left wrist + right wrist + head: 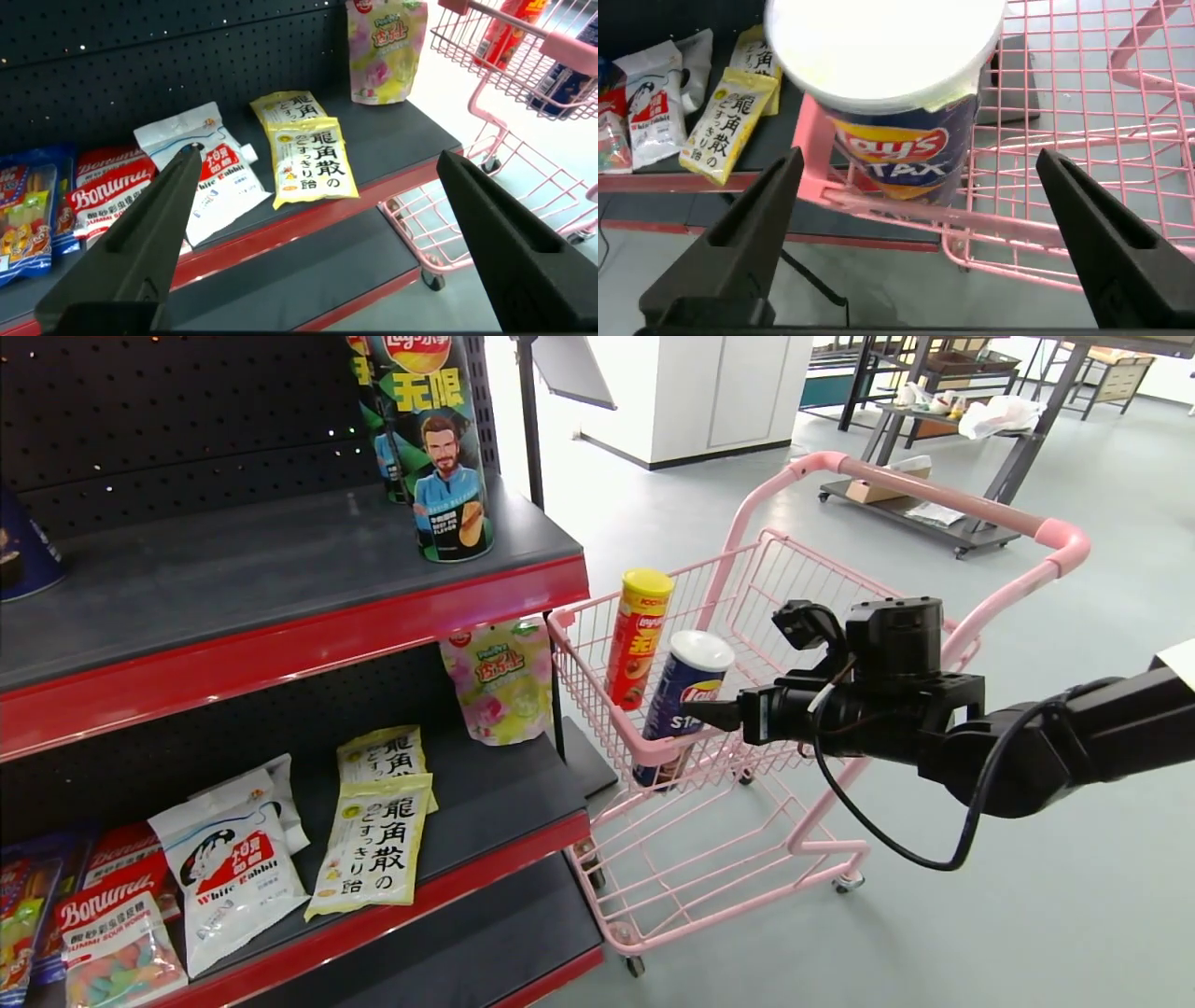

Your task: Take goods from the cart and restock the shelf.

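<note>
While its fingers stand spread wide and grip nothing, the right gripper (920, 159) hangs just beside a blue crisp can (686, 700), upright in the pink cart (934, 504) next to a red crisp can (637, 635). The left gripper (320, 157), likewise spread and empty, hovers over yellow candy bags (373, 840) on the lower shelf (495, 793).

Pink cart (934, 497) — one red can (638, 639), one navy can (681, 700).

**The room at the back**

The floor (1027, 915) is grey and smooth. A big white cupboard (719, 392) stands far back. Near it is a black table (1022, 453) with a white bag (999, 415) on top. A brown box (878, 490) lies on a low black board (971, 534) on wheels.
</note>
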Controlling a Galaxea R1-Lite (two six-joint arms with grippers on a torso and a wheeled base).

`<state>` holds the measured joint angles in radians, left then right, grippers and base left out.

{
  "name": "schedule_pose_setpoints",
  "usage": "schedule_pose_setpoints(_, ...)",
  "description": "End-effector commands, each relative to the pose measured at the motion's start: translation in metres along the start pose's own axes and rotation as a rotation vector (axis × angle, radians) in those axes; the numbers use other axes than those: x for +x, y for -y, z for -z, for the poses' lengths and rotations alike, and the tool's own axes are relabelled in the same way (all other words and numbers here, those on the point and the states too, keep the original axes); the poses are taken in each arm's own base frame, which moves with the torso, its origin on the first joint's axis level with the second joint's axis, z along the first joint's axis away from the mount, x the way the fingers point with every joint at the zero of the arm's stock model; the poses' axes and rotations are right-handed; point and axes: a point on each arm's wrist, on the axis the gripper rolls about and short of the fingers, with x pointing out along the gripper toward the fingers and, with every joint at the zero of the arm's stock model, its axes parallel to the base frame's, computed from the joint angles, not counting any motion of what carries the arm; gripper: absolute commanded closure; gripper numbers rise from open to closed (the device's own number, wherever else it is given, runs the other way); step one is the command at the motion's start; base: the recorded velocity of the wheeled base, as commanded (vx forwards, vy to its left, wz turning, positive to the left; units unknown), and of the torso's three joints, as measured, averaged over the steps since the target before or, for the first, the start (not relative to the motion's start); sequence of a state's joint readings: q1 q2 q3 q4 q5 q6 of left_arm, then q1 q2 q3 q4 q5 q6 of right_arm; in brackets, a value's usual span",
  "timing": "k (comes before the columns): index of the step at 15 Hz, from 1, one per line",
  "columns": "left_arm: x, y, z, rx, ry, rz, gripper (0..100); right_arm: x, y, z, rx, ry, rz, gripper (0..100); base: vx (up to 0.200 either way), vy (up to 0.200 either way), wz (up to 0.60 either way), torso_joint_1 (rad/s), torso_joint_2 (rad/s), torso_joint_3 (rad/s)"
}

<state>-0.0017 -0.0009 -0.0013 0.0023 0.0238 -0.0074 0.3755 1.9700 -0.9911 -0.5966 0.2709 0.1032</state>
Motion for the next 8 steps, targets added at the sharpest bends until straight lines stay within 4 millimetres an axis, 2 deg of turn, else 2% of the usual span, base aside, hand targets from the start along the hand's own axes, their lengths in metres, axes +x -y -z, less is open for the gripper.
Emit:
schedule_pose_setpoints(1, 0.0, 0.0, 0.0, 0.0, 0.0, -0.001, 0, 0.015, 0.003, 0.004, 0.001, -0.011, -0.003, 0, 0.0, 0.0, 0.0, 0.0, 0.0, 0.0)
schedule_pose_setpoints(3, 0.0, 0.0, 0.0, 0.0, 0.0, -0.001, 0, 0.034, 0.005, 0.002, -0.005, -0.002, -0.008, 0, 0.0, 0.0, 0.0, 0.0, 0.0, 0.0)
schedule_pose_setpoints(8, 0.0, 0.0, 0.0, 0.001, -0.001, 0.001, 0, 0.062, 0.008, -0.003, -0.016, 0.028, -0.012, 0, 0.0, 0.0, 0.0, 0.0, 0.0, 0.0)
